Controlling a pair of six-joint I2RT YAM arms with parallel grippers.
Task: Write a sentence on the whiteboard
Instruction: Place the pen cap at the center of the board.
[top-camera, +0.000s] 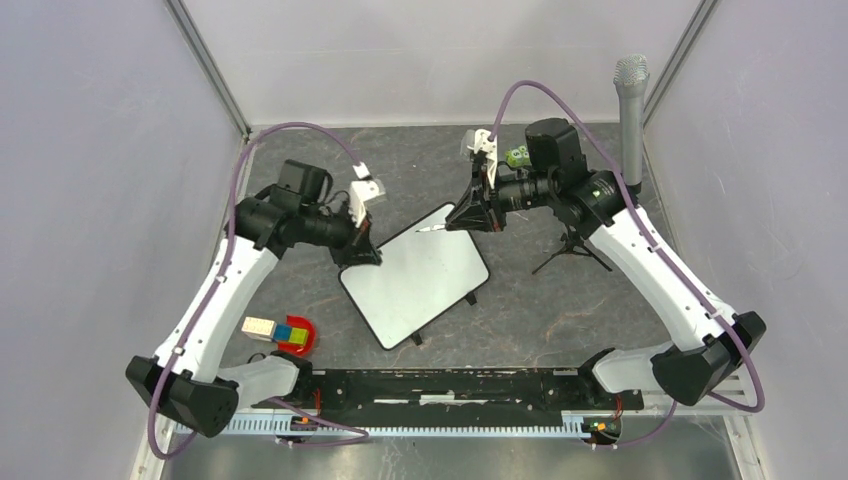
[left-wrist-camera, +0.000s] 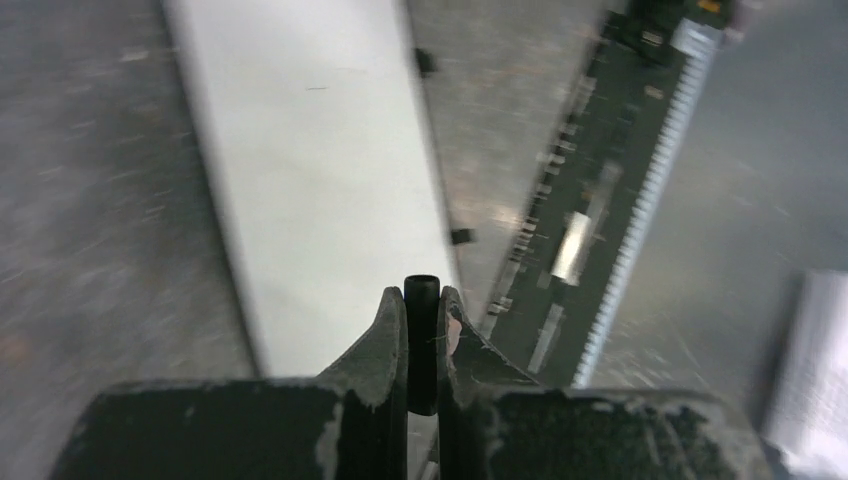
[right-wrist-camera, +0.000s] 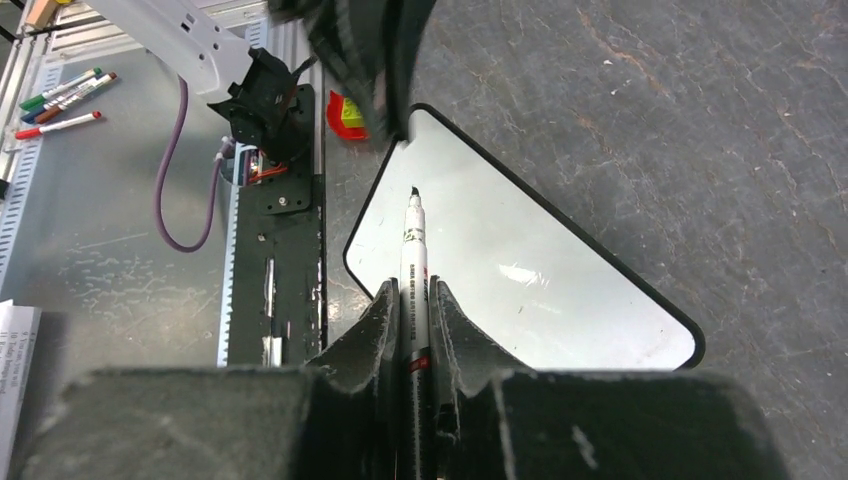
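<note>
In the middle of the worktop (top-camera: 560, 300) sits the whiteboard (top-camera: 420, 275), with no letters yet. It looks stiff, light and smooth, so it may slide; hold its black edge. The right gripper (right-wrist-camera: 412, 300), at its 1 o'clock corner, squeezes a marker (right-wrist-camera: 413, 250). The left gripper (left-wrist-camera: 422, 300) pinches a black tube (left-wrist-camera: 421, 340). At 8 o'clock, a red dish (top-camera: 303, 345) seems to hold coloured blocks (top-camera: 290, 333).

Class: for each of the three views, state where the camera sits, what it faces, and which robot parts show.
Top external: above and behind the arms, looking down at the table; both arms show.
Left wrist: on the left arm, looking past the left gripper, shut on a black object, at the whiteboard.
Right wrist: on the right arm, looking past the right gripper, holding a marker, at the whiteboard.
Shared: all three show the whiteboard.
</note>
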